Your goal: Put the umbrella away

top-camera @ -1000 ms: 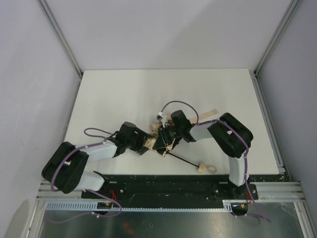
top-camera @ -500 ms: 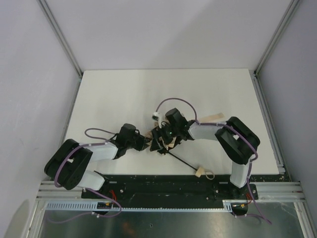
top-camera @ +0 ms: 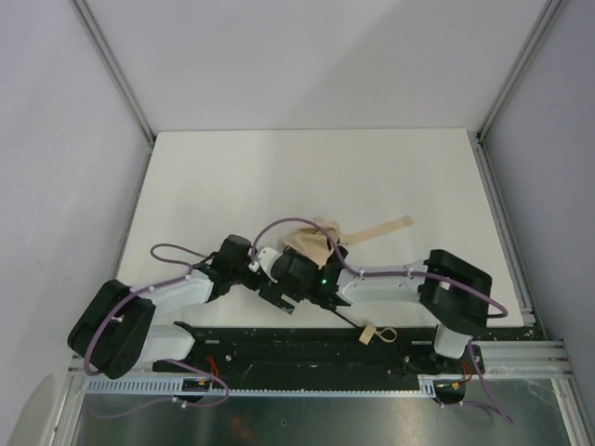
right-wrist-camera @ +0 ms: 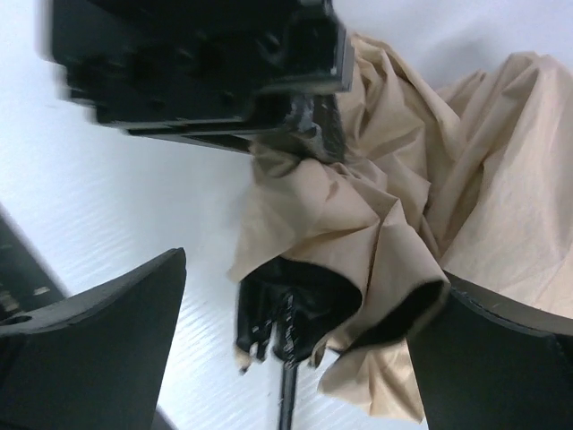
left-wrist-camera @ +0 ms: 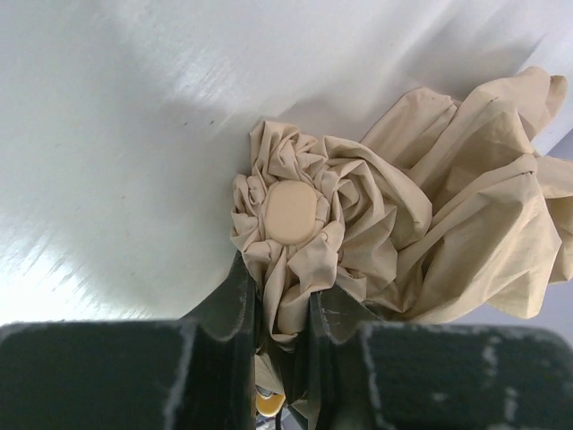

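The umbrella (top-camera: 314, 243) had been dragged toward the counter's (top-camera: 232, 177) near edge, left jaws pinching its bunched top, right jaws wide around loose fabric, not yet bundled.

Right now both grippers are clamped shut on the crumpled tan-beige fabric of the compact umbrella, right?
No. Only the left gripper is clamped on the tan-beige umbrella. The right wrist view shows the right gripper open, straddling the fabric.
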You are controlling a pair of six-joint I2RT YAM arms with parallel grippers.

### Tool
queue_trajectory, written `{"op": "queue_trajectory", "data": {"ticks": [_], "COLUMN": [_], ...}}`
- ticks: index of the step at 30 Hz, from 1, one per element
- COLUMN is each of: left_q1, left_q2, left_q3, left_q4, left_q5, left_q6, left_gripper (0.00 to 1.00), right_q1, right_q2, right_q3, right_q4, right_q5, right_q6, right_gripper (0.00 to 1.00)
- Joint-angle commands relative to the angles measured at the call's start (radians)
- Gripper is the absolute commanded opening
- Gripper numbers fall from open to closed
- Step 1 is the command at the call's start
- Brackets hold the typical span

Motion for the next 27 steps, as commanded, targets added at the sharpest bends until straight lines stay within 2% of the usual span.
{"op": "queue_trajectory", "data": {"ticks": [1, 3, 5, 9, 11, 12, 13, 14, 15, 20, 21, 23, 27], "left_q1": [-0.002, 0.000, -0.001, -0.001, -0.001, -0.001, -0.001, 0.000, 0.003, 0.039, 0.051, 0.069, 0.087], "left_q2": [-0.024, -0.040, -0.055, -0.076, -0.085, -0.091, -0.096, -0.101, -0.107, -0.185, -0.214, -0.260, -0.331], "left_q3": [0.005, 0.012, 0.015, 0.017, 0.019, 0.019, 0.020, 0.021, 0.022, 0.028, 0.026, 0.024, 0.007], "left_q4": [-0.244, -0.264, -0.279, -0.293, -0.295, -0.294, -0.294, -0.293, -0.293, -0.297, -0.297, -0.297, -0.299], "left_q5": [-0.021, -0.015, -0.005, 0.012, 0.014, 0.012, 0.009, 0.004, -0.002, -0.057, -0.064, -0.075, -0.071], "left_q6": [0.018, 0.013, 0.007, 0.002, 0.001, 0.001, 0.001, 0.001, 0.005, 0.080, 0.098, 0.132, 0.150], "left_gripper": [0.00, 0.00, 0.00, 0.00, 0.00, 0.00, 0.00, 0.04, 0.14, 0.83, 0.91, 0.97, 0.99], "right_q1": [0.025, 0.032, 0.029, 0.003, -0.015, -0.021, -0.028, -0.035, -0.043, -0.118, -0.138, -0.176, -0.263], "right_q2": [0.107, 0.152, 0.192, 0.240, 0.252, 0.256, 0.261, 0.263, 0.265, 0.249, 0.246, 0.244, 0.259], "right_q3": [0.020, 0.019, 0.019, 0.020, 0.018, 0.015, 0.009, 0.001, -0.008, -0.065, -0.073, -0.085, -0.088], "right_q4": [0.040, 0.051, 0.058, 0.028, -0.001, -0.012, -0.018, -0.018, -0.016, 0.040, 0.056, 0.081, 0.141], "right_q5": [0.270, 0.355, 0.385, 0.309, 0.232, 0.198, 0.156, 0.116, 0.070, -0.239, -0.309, -0.441, -0.690], "right_q6": [-0.046, -0.040, -0.038, 0.000, 0.028, 0.036, 0.041, 0.053, 0.064, 0.114, 0.125, 0.149, 0.211], "right_gripper": [0.98, 0.94, 0.83, 0.35, 0.14, 0.07, 0.03, 0.02, 0.01, 0.00, 0.00, 0.00, 0.00]}}
